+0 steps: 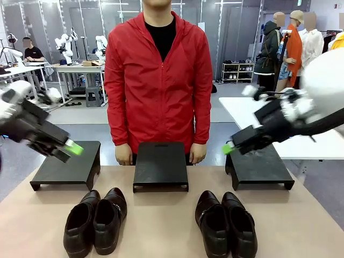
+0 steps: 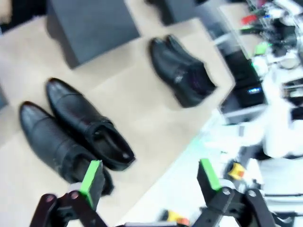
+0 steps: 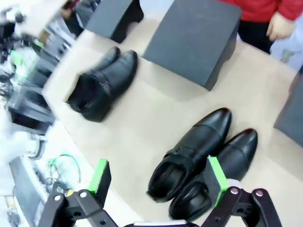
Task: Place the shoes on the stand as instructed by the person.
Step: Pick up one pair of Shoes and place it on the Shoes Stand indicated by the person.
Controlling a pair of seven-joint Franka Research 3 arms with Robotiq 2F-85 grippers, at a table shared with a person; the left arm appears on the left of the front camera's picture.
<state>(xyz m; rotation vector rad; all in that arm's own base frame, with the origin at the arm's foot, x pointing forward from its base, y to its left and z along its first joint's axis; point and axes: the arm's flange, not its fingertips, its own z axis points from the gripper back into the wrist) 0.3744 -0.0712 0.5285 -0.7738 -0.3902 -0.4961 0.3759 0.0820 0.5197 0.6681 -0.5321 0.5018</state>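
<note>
The fingers of the left gripper and the right gripper stand wide apart and empty, one pair of strapped shoes lying beyond the left fingers, the other pair just past the right fingers, and the stands farther out before the person.

You are finding no legible text, label, brand, number or sign in any view. The blue-lit panel on the dark equipment beyond the table edge is showing too blurred for you to read.
</note>
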